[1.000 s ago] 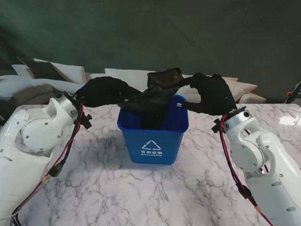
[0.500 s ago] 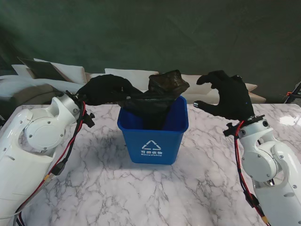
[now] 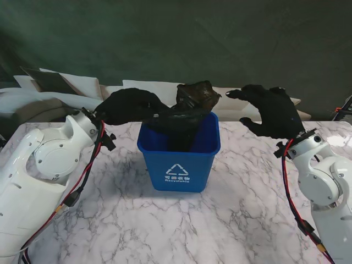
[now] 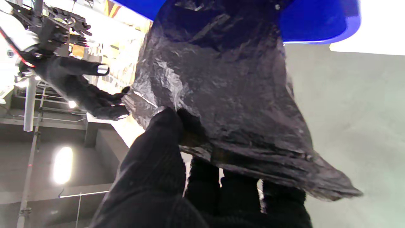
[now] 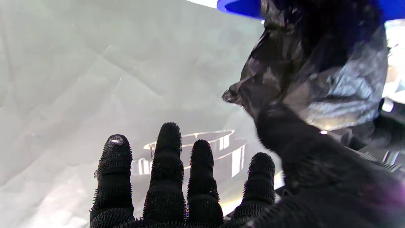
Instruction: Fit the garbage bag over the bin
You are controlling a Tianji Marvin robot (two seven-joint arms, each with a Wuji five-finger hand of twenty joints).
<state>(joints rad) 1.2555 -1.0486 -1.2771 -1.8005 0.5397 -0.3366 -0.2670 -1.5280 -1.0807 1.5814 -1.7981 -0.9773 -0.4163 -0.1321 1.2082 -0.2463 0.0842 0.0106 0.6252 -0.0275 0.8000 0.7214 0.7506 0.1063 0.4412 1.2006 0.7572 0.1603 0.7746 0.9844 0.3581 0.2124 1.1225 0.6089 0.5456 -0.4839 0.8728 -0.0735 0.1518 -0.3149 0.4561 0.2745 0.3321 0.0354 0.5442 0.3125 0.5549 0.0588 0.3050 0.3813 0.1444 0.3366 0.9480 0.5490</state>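
Veined marble table bears a blue bin; left hand pinches crinkled black bag, right hand spread.

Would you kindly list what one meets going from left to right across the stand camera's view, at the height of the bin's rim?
Left robot hand → black garbage bag in the blue recycling bin → right robot hand.
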